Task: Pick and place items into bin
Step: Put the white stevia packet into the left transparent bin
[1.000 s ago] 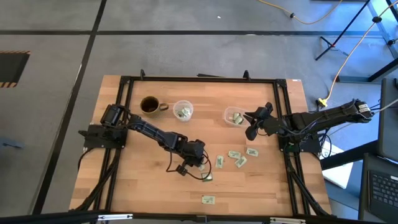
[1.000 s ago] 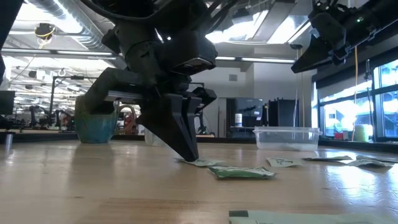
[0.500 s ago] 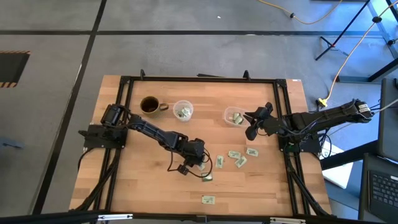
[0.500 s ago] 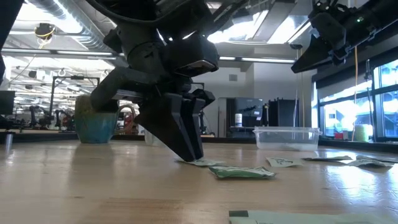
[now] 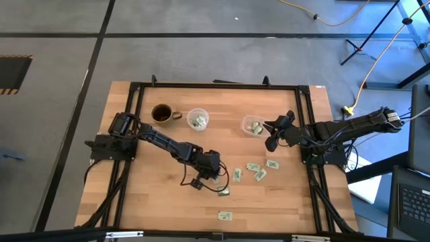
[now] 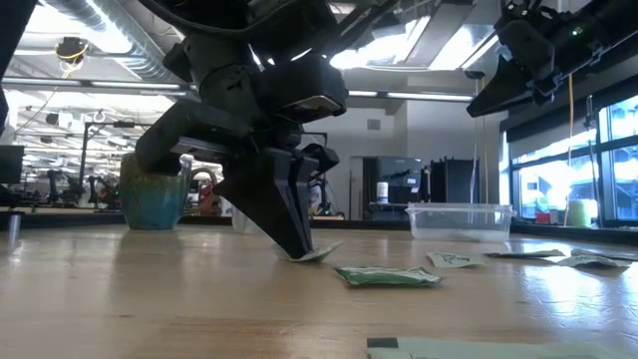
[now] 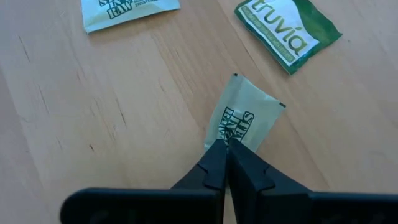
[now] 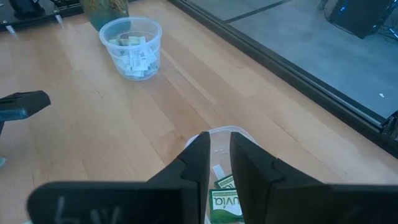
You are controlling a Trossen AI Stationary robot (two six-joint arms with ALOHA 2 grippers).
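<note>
Several small green-and-white packets lie flat on the wooden table right of its middle [image 5: 255,171], and one lies nearer the front edge [image 5: 225,216]. My left gripper [image 5: 217,176] points steeply down at the table and is shut on a pale green packet [image 7: 245,118], also seen in the low view [image 6: 317,253]. My right gripper [image 5: 271,140] hangs above the clear bin [image 5: 253,126], which has packets in it. Its fingers [image 8: 200,152] stand a narrow gap apart with nothing between them. My left gripper pinches the pale green packet by its near short edge [image 7: 229,140] between its two fingertips. The fingers slant down from the table's left side. The packet stays low on the table and is tilted, its free end [image 6: 329,247] raised a little off the wood.
A green packet [image 7: 287,31] and a pale one [image 7: 127,9] lie just beyond the held packet. A clear cup [image 5: 197,119] with packets and a brown mug [image 5: 162,113] stand at the back left. A black frame [image 5: 215,85] edges the table.
My left gripper has opened slightly and shut again in place, taking hold of the pale packet. The packet lay flat before; now its free end is tipped up off the table. My right arm has kept still.
</note>
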